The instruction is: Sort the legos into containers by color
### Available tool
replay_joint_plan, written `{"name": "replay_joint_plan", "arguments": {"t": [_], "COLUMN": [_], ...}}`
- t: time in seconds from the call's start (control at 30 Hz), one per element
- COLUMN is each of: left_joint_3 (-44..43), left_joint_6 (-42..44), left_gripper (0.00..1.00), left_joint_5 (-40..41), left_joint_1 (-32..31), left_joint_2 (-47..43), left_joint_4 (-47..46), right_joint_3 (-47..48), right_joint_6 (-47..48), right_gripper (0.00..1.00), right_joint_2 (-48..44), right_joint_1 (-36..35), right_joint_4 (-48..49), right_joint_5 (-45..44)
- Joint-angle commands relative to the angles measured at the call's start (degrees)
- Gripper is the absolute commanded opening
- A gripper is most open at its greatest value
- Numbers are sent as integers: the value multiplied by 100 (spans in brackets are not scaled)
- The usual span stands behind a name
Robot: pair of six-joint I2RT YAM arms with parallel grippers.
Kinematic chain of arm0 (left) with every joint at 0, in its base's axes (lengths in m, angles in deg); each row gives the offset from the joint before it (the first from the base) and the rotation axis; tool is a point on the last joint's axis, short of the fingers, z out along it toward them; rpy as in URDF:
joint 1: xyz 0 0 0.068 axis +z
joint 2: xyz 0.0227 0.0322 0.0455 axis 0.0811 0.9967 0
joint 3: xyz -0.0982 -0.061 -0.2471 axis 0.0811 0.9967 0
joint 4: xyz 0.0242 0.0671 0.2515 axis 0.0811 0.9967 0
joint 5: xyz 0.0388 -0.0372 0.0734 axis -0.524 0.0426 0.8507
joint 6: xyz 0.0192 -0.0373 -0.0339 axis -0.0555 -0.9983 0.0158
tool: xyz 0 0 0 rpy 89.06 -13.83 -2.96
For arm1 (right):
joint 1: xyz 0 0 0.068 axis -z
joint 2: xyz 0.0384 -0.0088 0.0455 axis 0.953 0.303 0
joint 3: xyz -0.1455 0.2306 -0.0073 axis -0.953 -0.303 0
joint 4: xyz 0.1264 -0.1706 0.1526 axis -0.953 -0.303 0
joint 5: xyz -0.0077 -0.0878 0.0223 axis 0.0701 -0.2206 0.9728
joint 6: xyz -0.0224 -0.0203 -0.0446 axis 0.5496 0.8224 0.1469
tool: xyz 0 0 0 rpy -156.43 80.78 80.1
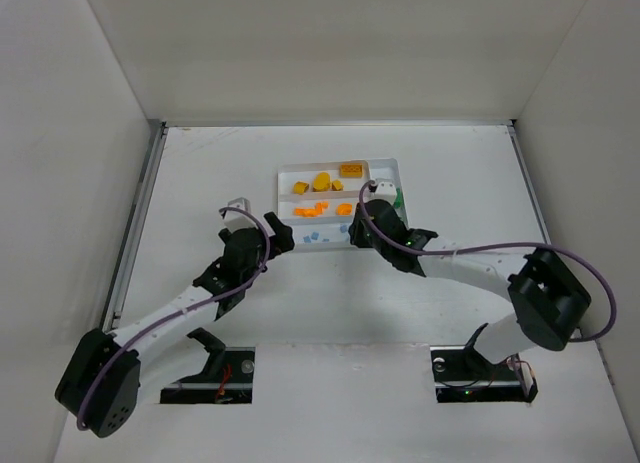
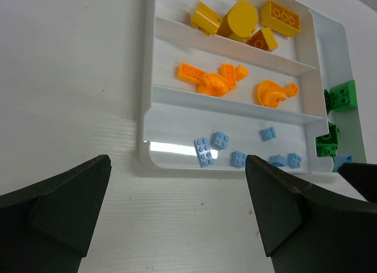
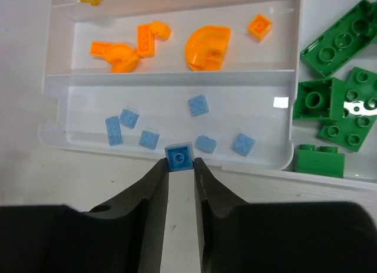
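The white tray (image 1: pixel 284 175) holds sorted legos: yellow bricks (image 2: pixel 238 19) in the far section, orange bits (image 2: pixel 215 79) in the middle, light-blue pieces (image 2: pixel 221 140) in the near section, green bricks (image 3: pixel 336 46) in the crosswise end section. My right gripper (image 3: pixel 179 162) is shut on a light-blue lego (image 3: pixel 179 155), held over the tray's near rim (image 3: pixel 247 165). My left gripper (image 2: pixel 177 178) is open and empty over the bare table, just in front of the tray's near left corner (image 2: pixel 147 158).
White walls enclose the table on three sides. A small grey bracket (image 1: pixel 238 202) sits on my left wrist, left of the tray. The two arms (image 1: pixel 180 313) reach in from the near edge towards the tray.
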Motion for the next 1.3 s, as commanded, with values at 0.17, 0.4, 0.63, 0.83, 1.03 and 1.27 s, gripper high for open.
{"name": "replay_joint_plan", "arguments": {"t": [0.17, 0.4, 0.63, 0.83, 1.03, 1.27], "left_joint_3": [525, 570, 447, 306, 262, 253], "left_joint_6": [-444, -619, -655, -602, -585, -646], "left_gripper": [100, 100, 100, 100, 100, 100], "left_joint_5": [80, -52, -78, -105, -131, -271], "left_joint_1": [677, 1090, 1082, 1046, 1082, 1038], "left_joint_2": [-1049, -1059, -830, -909, -997, -707], "left_joint_4": [815, 1052, 1298, 1483, 1676, 1597], "right_joint_3": [126, -751, -2351, -3011, -3521, -3715], "right_joint_6": [86, -19, -582, -1012, -1312, -1452], "right_gripper": [51, 56, 79, 100, 100, 100], "right_joint_2": [9, -1308, -3048, -3805, -4122, -4368], "right_joint_1": [51, 60, 209, 552, 1246, 1554], "right_joint_4": [320, 267, 320, 30, 223, 267], "right_joint_5": [-135, -635, -1480, -2183, -2088, -1779]}}
